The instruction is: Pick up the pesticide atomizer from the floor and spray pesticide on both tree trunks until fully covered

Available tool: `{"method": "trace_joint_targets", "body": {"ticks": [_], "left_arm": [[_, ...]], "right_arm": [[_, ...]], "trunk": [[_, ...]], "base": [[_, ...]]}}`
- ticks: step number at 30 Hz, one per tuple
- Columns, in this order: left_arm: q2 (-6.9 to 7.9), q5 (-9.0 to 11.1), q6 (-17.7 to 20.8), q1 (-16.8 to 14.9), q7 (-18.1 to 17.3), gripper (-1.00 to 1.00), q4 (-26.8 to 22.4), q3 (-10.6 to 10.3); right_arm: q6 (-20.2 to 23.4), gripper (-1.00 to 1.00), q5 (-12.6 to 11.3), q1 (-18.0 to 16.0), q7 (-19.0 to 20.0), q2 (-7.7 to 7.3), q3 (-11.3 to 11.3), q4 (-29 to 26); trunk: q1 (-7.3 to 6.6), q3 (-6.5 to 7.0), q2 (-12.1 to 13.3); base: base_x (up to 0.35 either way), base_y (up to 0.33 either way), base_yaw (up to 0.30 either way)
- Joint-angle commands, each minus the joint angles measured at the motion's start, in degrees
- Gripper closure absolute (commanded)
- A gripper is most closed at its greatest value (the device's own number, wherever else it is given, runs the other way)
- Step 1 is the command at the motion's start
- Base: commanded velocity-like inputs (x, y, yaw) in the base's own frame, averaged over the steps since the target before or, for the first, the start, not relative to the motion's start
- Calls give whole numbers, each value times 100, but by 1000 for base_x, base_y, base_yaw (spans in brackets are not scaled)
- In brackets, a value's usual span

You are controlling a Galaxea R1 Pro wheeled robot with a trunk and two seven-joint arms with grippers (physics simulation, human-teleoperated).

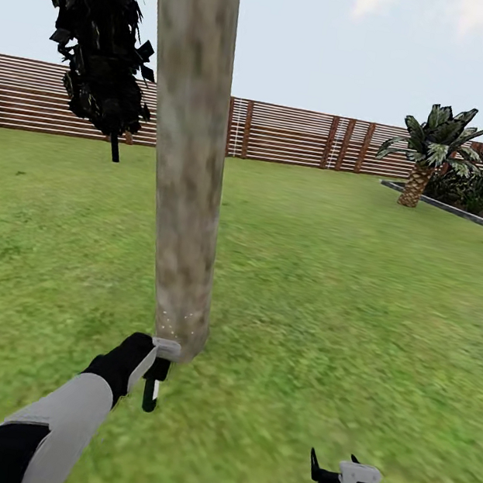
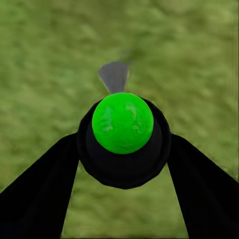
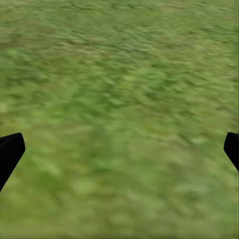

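One trunk (image 1: 186, 185) is being worked on: the left gripper (image 1: 155, 372) sits low at its foot, and a few whitish specks of pesticide (image 1: 175, 323) show on the bark just above. In the left wrist view the two black fingers (image 2: 40, 194) are clamped around the atomizer (image 2: 122, 134), a black body with a green ball on it and a grey nozzle pointing out over the grass (image 2: 45, 59). To do this well I'd judge the nozzle should stay aimed at the bark and sweep slowly upward and around, since most of the column looks unsprayed. The right gripper (image 1: 343, 479) hangs off to the side with its fingertips (image 3: 10, 152) wide apart and nothing between them. Underfoot is flat, blurry lawn with open room all round; a slatted fence (image 1: 306, 138) closes the far side, a black tree (image 1: 99, 37) stands by it, and a palm (image 1: 433, 152) by a bordered bed.
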Motion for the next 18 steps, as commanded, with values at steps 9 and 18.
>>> {"method": "trace_joint_targets", "body": {"ticks": [9,18], "left_arm": [[250,46,46,26,-7,100,-2,6],[-95,46,58,-30,-16,100,-141,5]], "right_arm": [[0,-100,0,0,0,-1,0,-1],[0,-100,0,0,0,-1,0,-1]], "trunk": [[0,0,0],[0,0,0]], "base": [[0,0,-137],[-9,2,-3]]}}
